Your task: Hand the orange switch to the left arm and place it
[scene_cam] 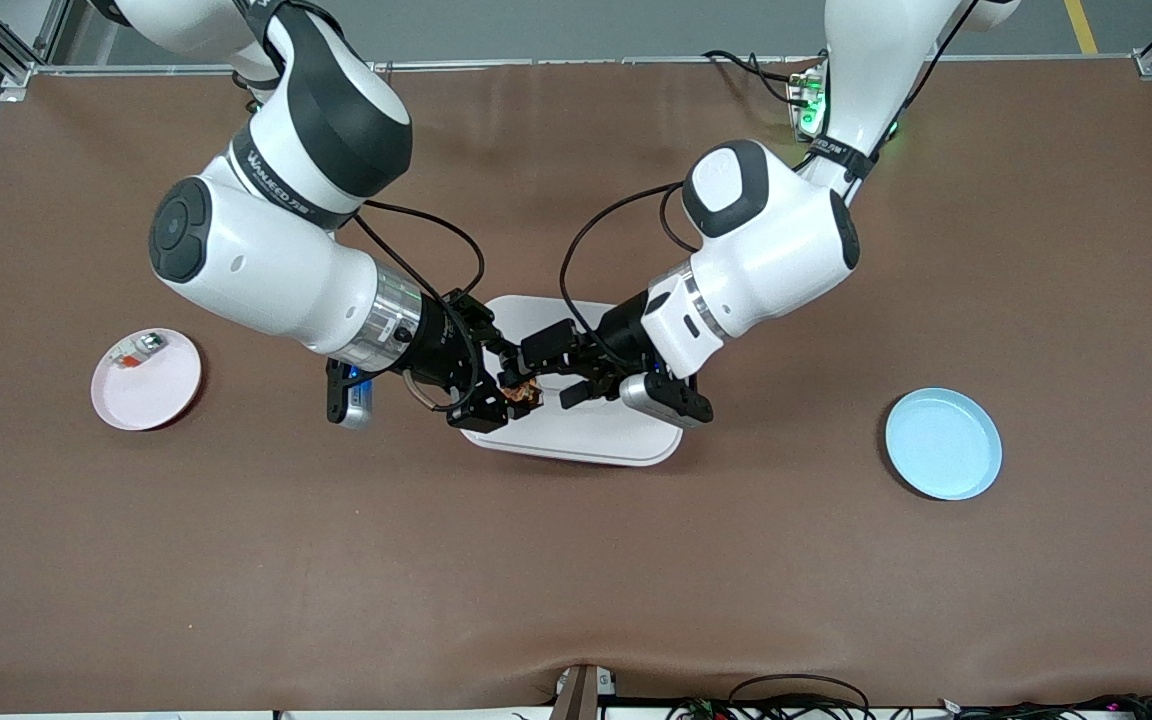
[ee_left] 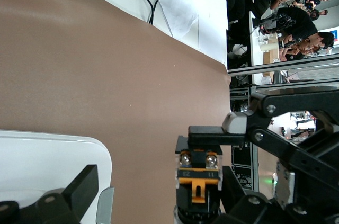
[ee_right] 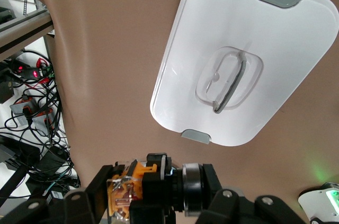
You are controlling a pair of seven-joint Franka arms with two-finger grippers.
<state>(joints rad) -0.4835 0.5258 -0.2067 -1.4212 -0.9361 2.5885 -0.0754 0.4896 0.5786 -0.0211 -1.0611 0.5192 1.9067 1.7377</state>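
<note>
The orange switch (scene_cam: 522,394) is a chunky orange and black block with a clear housing, held in the air over the white box (scene_cam: 616,432). My right gripper (scene_cam: 498,392) is shut on it; in the right wrist view the switch (ee_right: 139,184) sits between the jaws of this gripper (ee_right: 153,188), with the box's lid (ee_right: 275,38) and its clear handle below. My left gripper (scene_cam: 554,372) is open and faces the switch, close to it. In the left wrist view the switch (ee_left: 198,177) is straight ahead, one finger (ee_left: 80,191) stands apart from it, and a corner of the box (ee_left: 47,163) shows.
A pink plate (scene_cam: 151,395) with a small silver-and-clear part (scene_cam: 136,352) lies toward the right arm's end. A light blue plate (scene_cam: 943,443) lies toward the left arm's end. A green-lit device (scene_cam: 808,105) sits by the left arm's base. Brown mat surrounds the box.
</note>
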